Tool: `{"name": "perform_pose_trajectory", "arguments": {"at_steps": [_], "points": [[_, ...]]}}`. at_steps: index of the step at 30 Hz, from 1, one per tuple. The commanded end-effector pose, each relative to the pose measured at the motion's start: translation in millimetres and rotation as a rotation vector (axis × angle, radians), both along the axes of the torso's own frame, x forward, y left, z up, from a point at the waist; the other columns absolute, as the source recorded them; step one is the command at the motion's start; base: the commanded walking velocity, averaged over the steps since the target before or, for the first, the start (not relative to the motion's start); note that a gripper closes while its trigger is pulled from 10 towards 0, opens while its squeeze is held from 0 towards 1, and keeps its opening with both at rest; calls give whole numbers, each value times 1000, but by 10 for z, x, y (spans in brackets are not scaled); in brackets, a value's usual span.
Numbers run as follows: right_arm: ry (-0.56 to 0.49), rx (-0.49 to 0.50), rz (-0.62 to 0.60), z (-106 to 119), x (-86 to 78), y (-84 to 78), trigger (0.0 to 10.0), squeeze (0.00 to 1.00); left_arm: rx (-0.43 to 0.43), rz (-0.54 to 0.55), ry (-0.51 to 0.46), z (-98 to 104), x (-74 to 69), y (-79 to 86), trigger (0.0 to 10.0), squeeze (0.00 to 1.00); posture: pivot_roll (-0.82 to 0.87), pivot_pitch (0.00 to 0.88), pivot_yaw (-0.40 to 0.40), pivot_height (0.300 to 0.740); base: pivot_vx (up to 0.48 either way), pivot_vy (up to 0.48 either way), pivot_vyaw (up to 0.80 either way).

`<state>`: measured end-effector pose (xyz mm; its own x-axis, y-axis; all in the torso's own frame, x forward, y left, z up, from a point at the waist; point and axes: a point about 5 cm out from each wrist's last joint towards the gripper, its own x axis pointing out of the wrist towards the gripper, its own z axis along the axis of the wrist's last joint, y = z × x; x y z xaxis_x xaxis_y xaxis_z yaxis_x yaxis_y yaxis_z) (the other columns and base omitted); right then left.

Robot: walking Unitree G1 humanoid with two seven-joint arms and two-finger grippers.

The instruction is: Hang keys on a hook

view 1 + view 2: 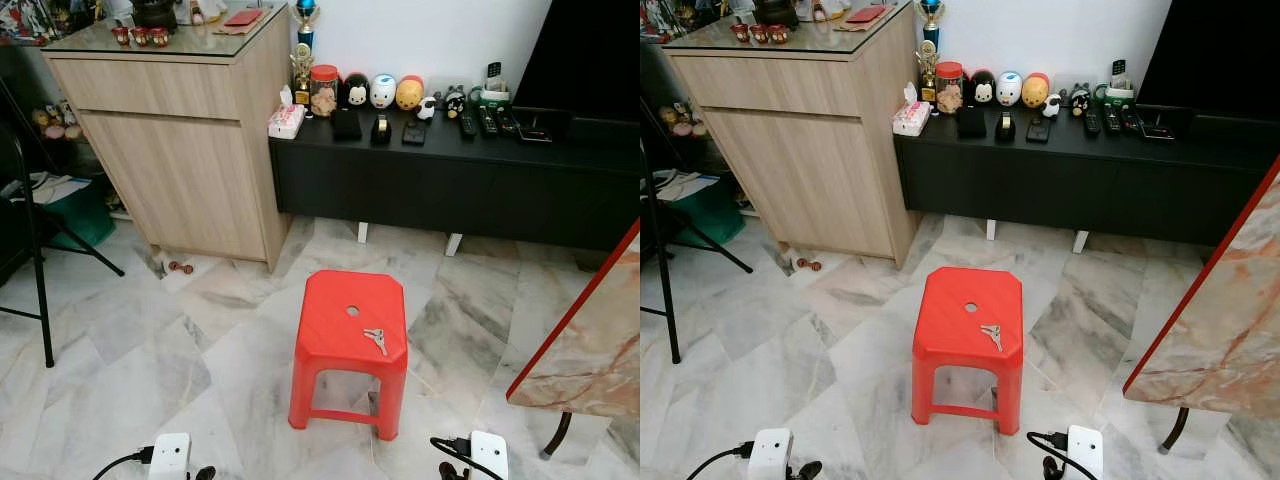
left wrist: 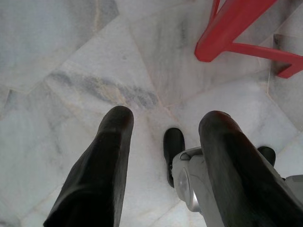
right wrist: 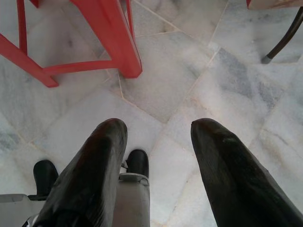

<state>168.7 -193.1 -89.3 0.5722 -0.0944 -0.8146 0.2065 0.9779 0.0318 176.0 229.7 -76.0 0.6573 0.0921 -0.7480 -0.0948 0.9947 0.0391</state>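
A small bunch of silver keys (image 1: pixel 376 340) lies on the top of a red plastic stool (image 1: pixel 330 330) on the marble floor just ahead of me, near the stool's front right corner. Both arms hang low at my sides, their white wrists at the bottom edge of the eye views. My left gripper (image 2: pixel 163 125) is open and points down at the floor beside the stool's legs (image 2: pixel 227 33). My right gripper (image 3: pixel 158 130) is open too, above bare tiles, with the stool's leg (image 3: pixel 118 42) just beyond it. Both hold nothing.
A light wooden cabinet (image 1: pixel 190 170) stands at the back left, and a low black TV bench (image 1: pixel 450 180) with figurines and remotes runs along the wall. A red-edged marble table (image 1: pixel 590 340) juts in at the right. A black folding chair is at the left.
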Motion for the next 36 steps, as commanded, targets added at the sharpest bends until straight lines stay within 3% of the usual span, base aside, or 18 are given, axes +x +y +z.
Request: {"name": "perform_pose_trajectory", "arguments": {"at_steps": [1, 9, 36], "points": [[-5, 3, 11, -3, -10, 10, 10000, 0, 5, 4, -2, 6, 8, 12, 10000, 0, 110, 37, -17, 740, 0, 0, 0], [-26, 16, -11, 10, 20, 27, 10000, 0, -2, 10, -6, 9, 21, 0, 10000, 0, 111, 34, -16, 740, 0, 0, 517], [-22, 23, -3, 4, 13, 50, 10000, 0, -2, 13, -16, 16, 25, 8, 10000, 0, 117, 35, -18, 740, 0, 381, 0]]}}
